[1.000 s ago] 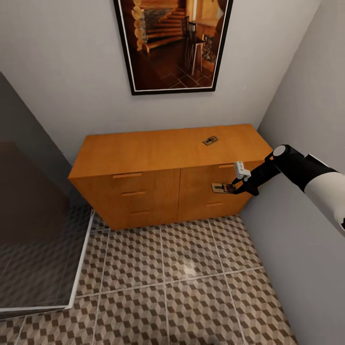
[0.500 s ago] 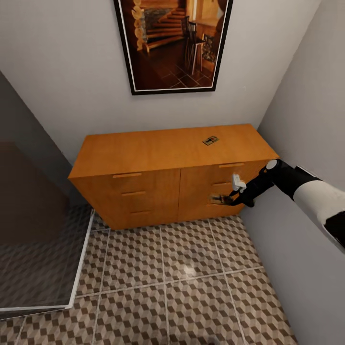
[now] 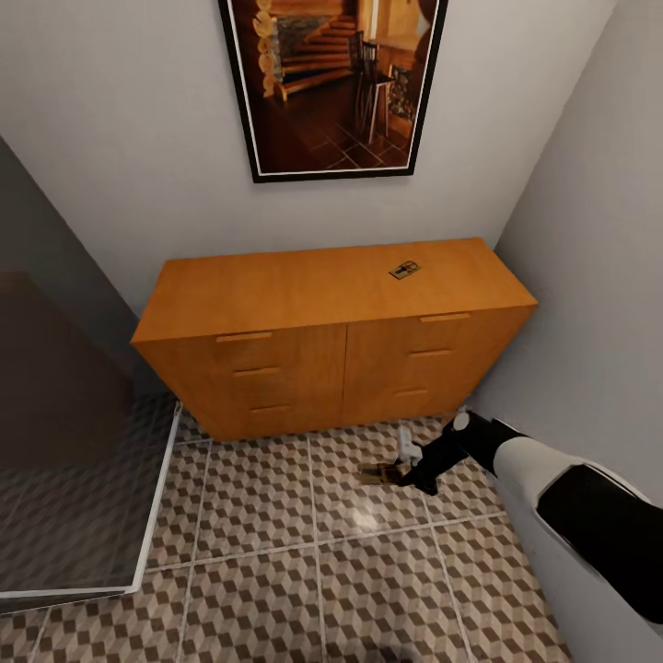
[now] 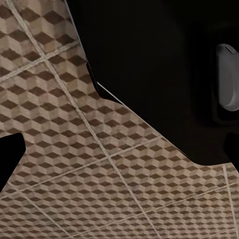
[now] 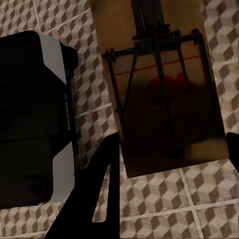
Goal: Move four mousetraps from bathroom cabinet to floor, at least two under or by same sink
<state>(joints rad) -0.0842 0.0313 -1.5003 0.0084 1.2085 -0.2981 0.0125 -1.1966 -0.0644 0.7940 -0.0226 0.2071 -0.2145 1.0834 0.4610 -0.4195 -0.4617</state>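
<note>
Two mousetraps show here. One mousetrap (image 3: 404, 270) lies flat on the top of the cabinet (image 3: 304, 350), toward its right end, below a framed picture (image 3: 331, 85) on the wall. The other mousetrap (image 3: 378, 474) is up in the air, well above the bathroom floor (image 3: 276, 516), in front of the cabinet's right half, at the tip of the right gripper (image 3: 398, 473). The right arm (image 3: 552, 497) reaches in from the lower right, beside the grey side wall. In the right wrist view this held mousetrap (image 5: 159, 84) is a tan board with dark wire, a coil spring and a reddish spot, seen over the cube-patterned tiles; the dark fingers (image 5: 102, 184) stand on either side of its near end, closed on the board. The board does not touch the tiles. The left wrist view looks down on the tiles (image 4: 74, 149) past dark robot parts; how its own fingers stand cannot be told there.
</note>
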